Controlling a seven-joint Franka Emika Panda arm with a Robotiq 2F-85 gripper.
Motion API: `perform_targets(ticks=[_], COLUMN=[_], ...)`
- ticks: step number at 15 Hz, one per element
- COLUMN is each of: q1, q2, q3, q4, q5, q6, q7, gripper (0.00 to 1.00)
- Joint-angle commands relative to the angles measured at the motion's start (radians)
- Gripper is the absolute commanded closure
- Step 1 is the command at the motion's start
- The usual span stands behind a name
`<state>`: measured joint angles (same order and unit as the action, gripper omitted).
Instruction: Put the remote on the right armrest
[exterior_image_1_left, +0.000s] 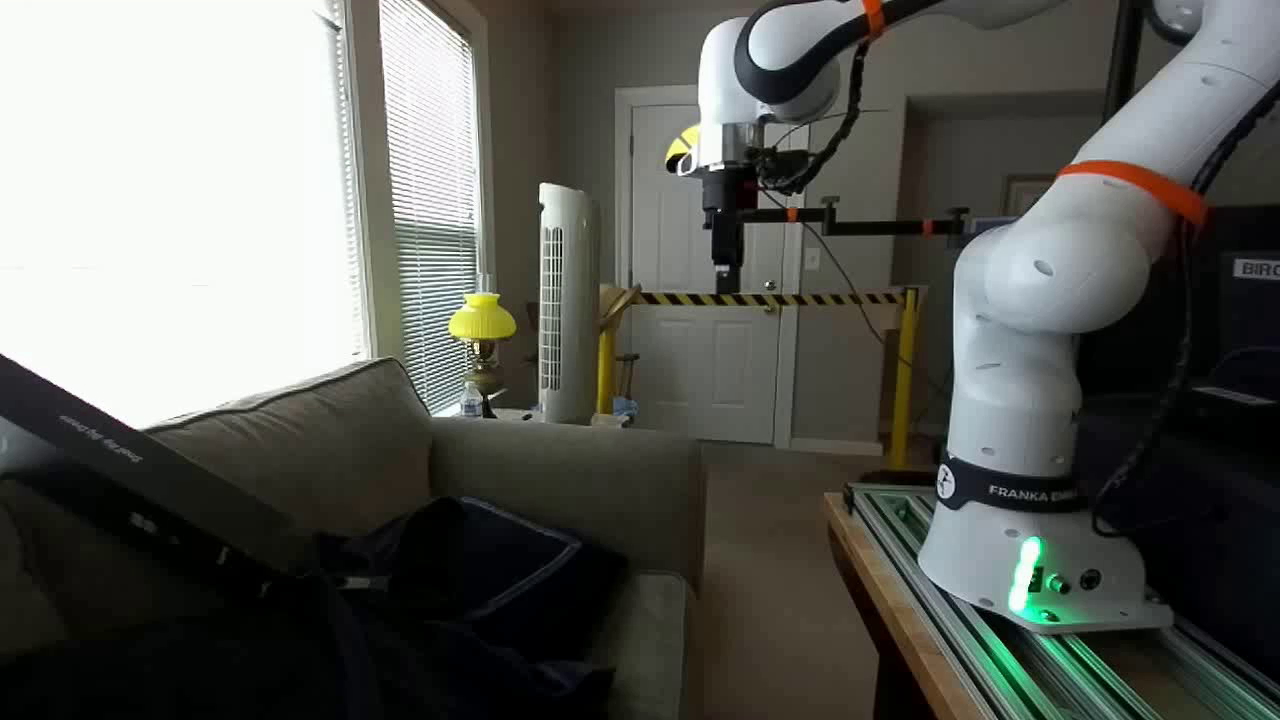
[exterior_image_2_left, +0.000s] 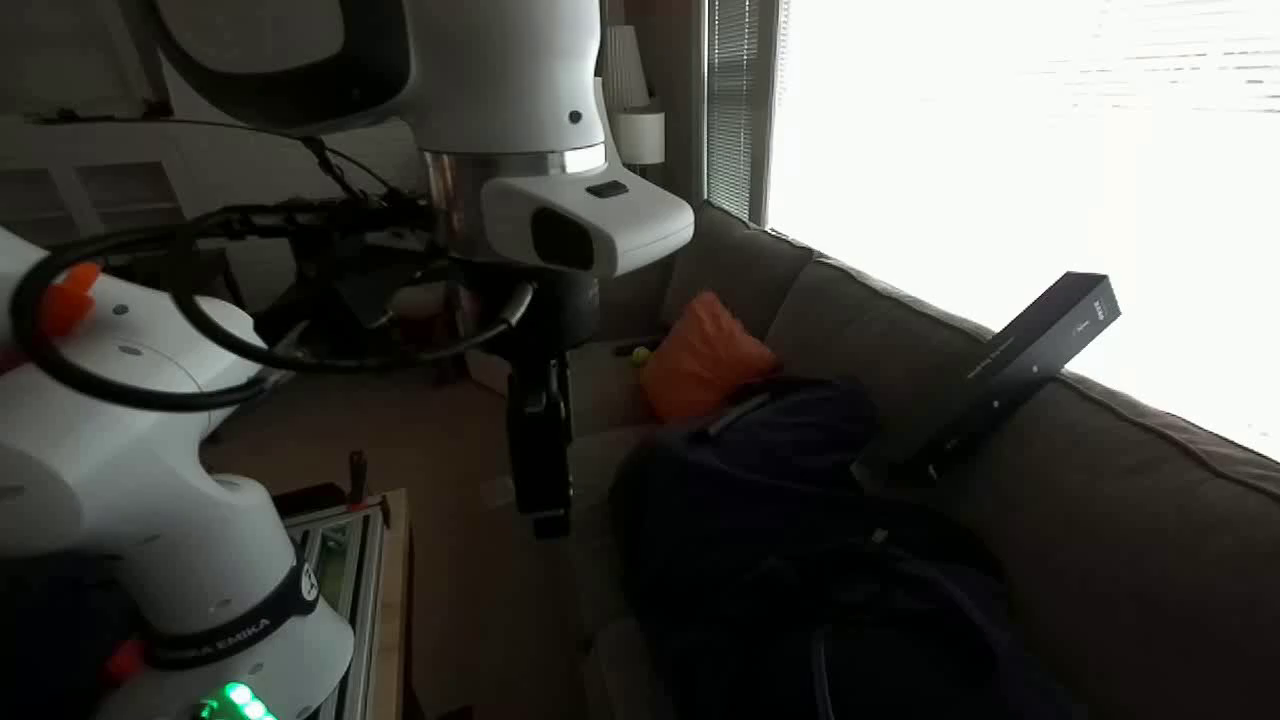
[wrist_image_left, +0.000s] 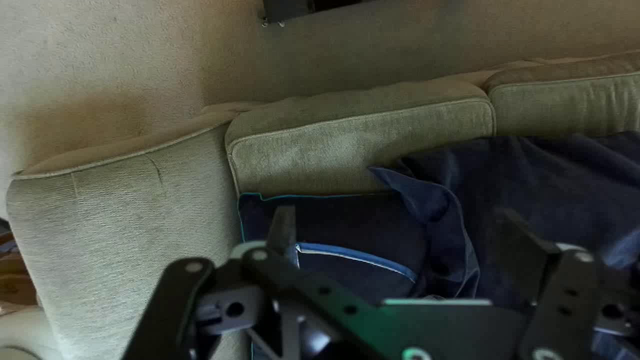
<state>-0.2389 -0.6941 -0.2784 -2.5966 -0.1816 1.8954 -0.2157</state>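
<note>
The beige armrest (exterior_image_1_left: 560, 480) stands at the far end of the sofa in an exterior view. It also shows at the left of the wrist view (wrist_image_left: 135, 220). My gripper hangs pointing down in both exterior views (exterior_image_1_left: 727, 280) (exterior_image_2_left: 550, 515), well above the sofa. In the wrist view (wrist_image_left: 400, 245) its fingers are wide apart with nothing between them. Dark navy cloth (wrist_image_left: 540, 180) lies over the seat, beside the armrest. No remote can be made out; it is hidden or out of view. A small pale item (exterior_image_1_left: 362, 582) on the cloth is too small to identify.
A long black box (exterior_image_1_left: 130, 460) (exterior_image_2_left: 1030, 370) leans against the sofa back. An orange pillow (exterior_image_2_left: 705, 355) lies at the far end in an exterior view. A tower fan (exterior_image_1_left: 567, 310) and a yellow lamp (exterior_image_1_left: 482, 320) stand behind the armrest. A yellow-black barrier (exterior_image_1_left: 780, 299) stands beyond.
</note>
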Motion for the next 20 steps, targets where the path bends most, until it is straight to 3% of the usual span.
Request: perform_targets(ticks=[1, 18, 20], q1=[-0.001, -0.001, 0.039], q2=[0.001, 0.001, 0.137], q3=[0.001, 0.001, -0.024], q4=[0.002, 0.002, 0.051], q5=[0.001, 0.001, 0.026], q6=[-0.002, -0.002, 0.077], q7=[-0.001, -0.001, -0.032], gripper=[0.0, 0.0, 0.0])
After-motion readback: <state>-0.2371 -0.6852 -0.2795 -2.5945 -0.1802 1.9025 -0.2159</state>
